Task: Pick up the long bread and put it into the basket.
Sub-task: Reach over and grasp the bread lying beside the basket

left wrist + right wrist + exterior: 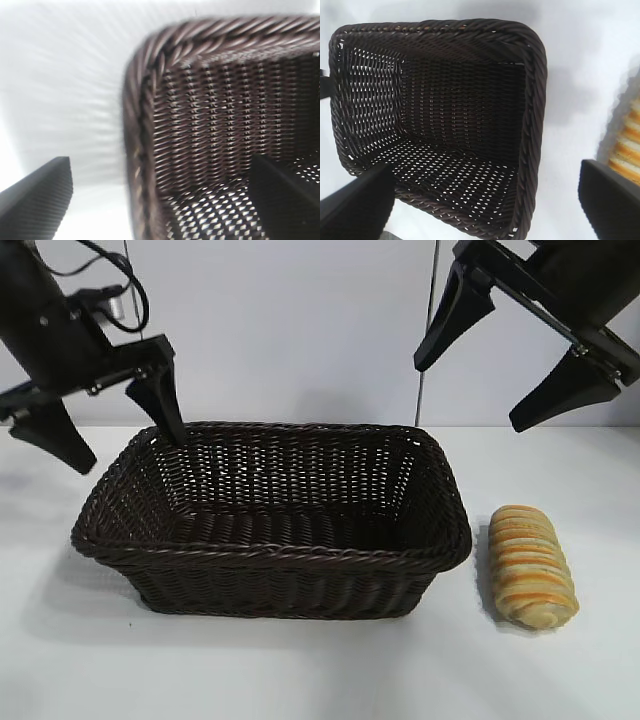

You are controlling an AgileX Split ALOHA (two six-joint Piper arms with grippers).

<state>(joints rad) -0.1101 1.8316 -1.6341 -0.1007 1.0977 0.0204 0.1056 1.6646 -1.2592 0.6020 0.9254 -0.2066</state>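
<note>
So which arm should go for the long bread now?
Probably right: the right gripper hangs open above the long bread, which lies outside the basket; the left gripper is open at the far end.

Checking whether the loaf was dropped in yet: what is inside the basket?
Nothing: the basket shows only bare woven floor in the exterior and right wrist views. The long bread lies on the table beside it. No part of the floor is covered.

white table (300, 670), basket (270, 550), long bread (530, 565)
</note>
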